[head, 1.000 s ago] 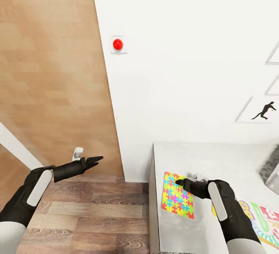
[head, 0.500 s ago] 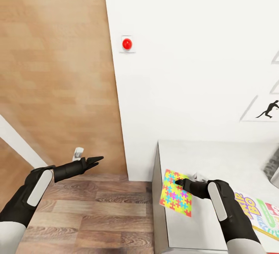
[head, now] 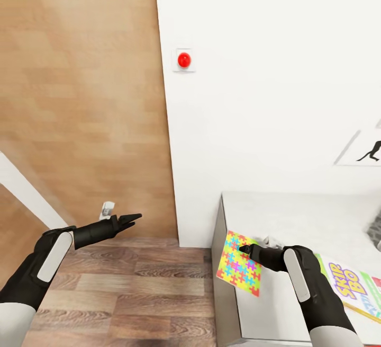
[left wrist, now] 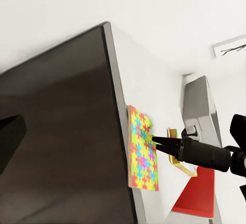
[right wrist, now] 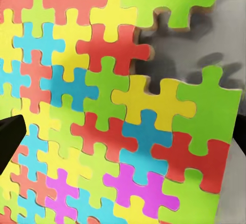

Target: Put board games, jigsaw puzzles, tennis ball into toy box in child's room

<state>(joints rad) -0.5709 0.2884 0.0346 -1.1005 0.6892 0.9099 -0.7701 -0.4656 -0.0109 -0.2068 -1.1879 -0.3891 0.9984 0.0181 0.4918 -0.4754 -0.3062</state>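
step: puzzle [head: 239,264] pickup. right gripper [head: 244,249] tips at puzzle on surface [head: 296,214] corner; closure cannot tell. left gripper [head: 133,216] wide open, idle over floor. next: confirm hold, carry to box.

Multicoloured flat cardboard jigsaw puzzle [head: 239,263]: matt, brown raw edges. Pale grey slab table [head: 296,214]: smooth, matt. Brown wood-grain plank floor [head: 132,288], at 9 o'clock of the table: low sheen.

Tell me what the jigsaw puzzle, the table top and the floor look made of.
Jigsaw puzzle: probably card or thin wood, matt colour print; pale brown edges show at the cut-outs. Table top: smooth matt pale grey slab, maybe laminate or stone; unclear. Floor: wood-look planks with visible grain, possibly laminate.
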